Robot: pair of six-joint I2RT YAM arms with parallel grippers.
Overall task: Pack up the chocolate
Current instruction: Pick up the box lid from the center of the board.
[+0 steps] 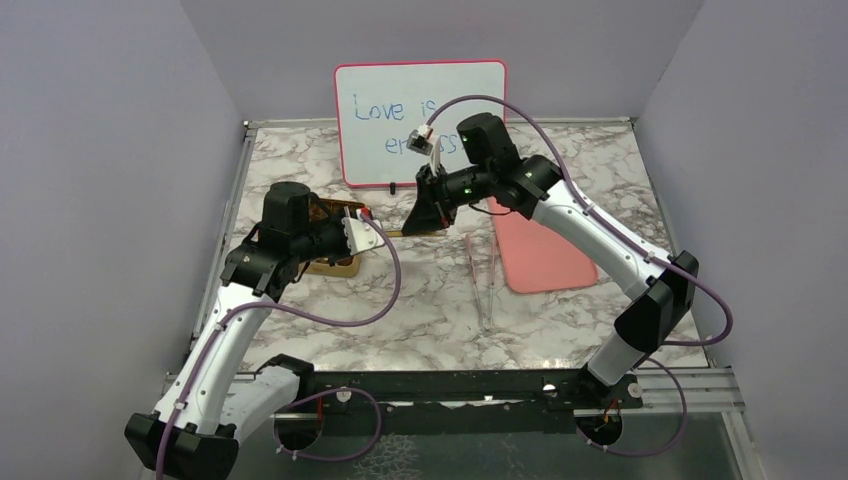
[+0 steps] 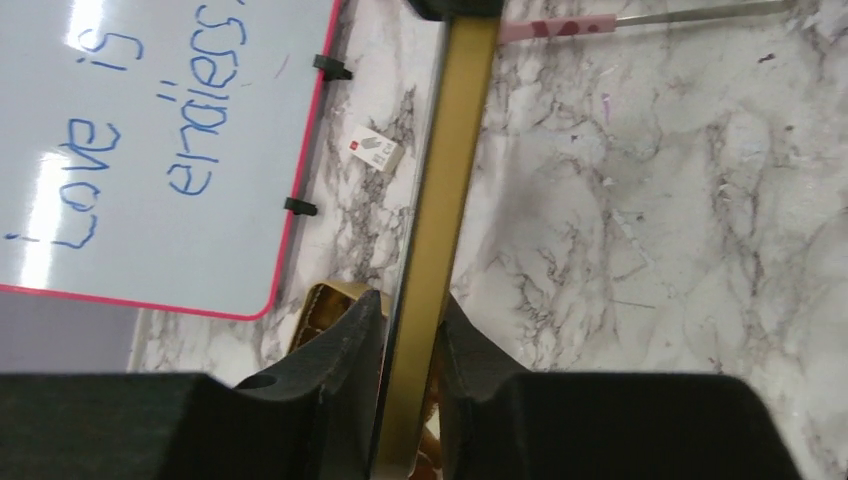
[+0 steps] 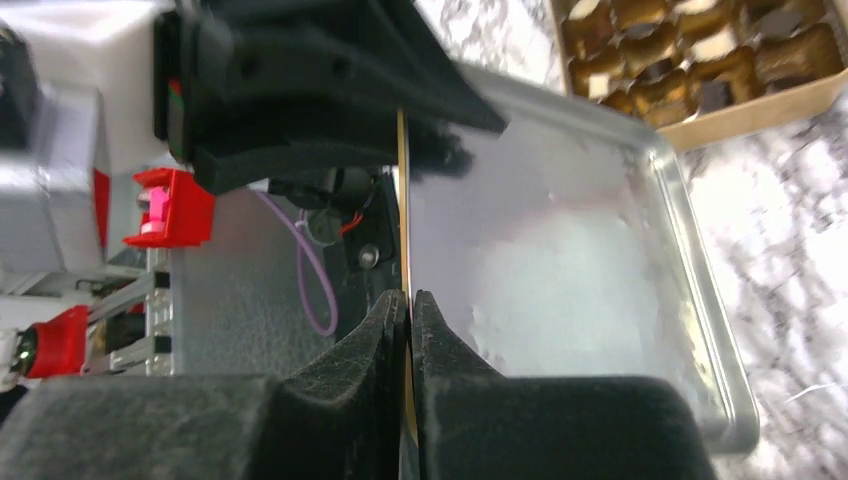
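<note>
mid-table in the top view, left gripper (image 2: 408, 305) and right gripper (image 3: 410, 298) each pinch the rim of an upright gold lid (image 2: 440, 180). chocolate (image 3: 700, 50) fills the tin (image 3: 770, 97), upper right of the right wrist view.

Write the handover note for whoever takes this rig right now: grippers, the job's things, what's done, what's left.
Left gripper: closed on the rim of the gold lid.
Right gripper: pinching the same lid, which is held on edge between the two arms.
Chocolates: in the open gold tin on the table by the left arm.
Done: pieces appear to be in the tin; none seen loose.
Left: probably lower the lid onto the tin, then release.
</note>
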